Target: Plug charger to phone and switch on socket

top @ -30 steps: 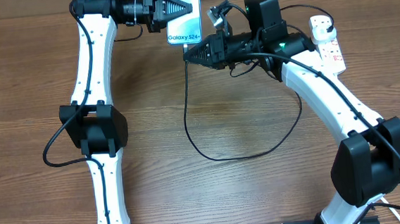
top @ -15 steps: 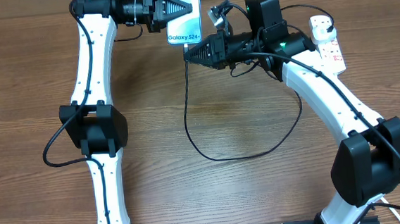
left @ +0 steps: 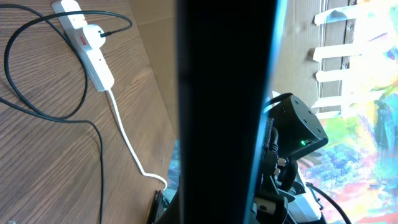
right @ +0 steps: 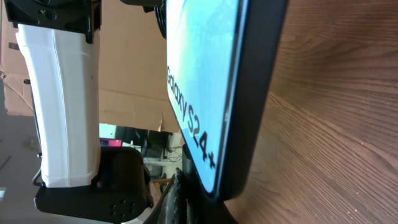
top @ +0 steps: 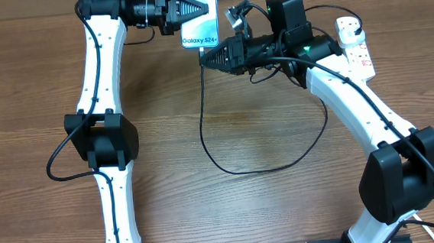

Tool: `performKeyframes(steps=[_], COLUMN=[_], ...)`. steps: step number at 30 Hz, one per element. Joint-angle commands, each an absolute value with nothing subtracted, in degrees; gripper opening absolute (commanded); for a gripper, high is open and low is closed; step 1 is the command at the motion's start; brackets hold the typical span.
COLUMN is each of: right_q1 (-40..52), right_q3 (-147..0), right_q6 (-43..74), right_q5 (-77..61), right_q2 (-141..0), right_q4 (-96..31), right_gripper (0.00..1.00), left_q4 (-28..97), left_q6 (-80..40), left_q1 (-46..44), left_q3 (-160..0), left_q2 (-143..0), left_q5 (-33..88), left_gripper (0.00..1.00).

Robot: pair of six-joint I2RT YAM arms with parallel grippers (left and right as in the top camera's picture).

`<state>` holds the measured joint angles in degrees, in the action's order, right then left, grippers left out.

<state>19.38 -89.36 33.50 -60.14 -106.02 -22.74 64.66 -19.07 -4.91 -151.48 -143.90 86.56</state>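
Wood surface [top: 230,205]: left tool [top: 198,9] clamps phone [top: 203,37]. Right tool [top: 206,59], pinched on charger [top: 201,115] tip, sits at phone's bottom edge. Can't tell if it's seated. Socket [top: 356,47], right of phone, looks plugged. Switch still to do.

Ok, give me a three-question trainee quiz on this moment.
1. True or false: the charger is plugged into the socket.
2. Which gripper holds the phone: A left, B right, C neither?
3. Fill in: the phone's screen reads "Galaxy ___".

Key: 1 true. 2 A, the left gripper. 3 S24+.
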Motion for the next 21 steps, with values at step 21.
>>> performKeyframes(steps=[21], right_q1=[20.0], right_q3=[-90.4], right_q6=[34.5], right_q5=[-57.6], right_q2=[-104.9], right_q4=[-21.8], right_gripper=[0.04], left_q4=[64.5], left_q6=[-17.6], left_q1=[-5.3], left_q3=[-152.4], left_q2=[-143.0], left_q5=[89.4], left_gripper=[0.04])
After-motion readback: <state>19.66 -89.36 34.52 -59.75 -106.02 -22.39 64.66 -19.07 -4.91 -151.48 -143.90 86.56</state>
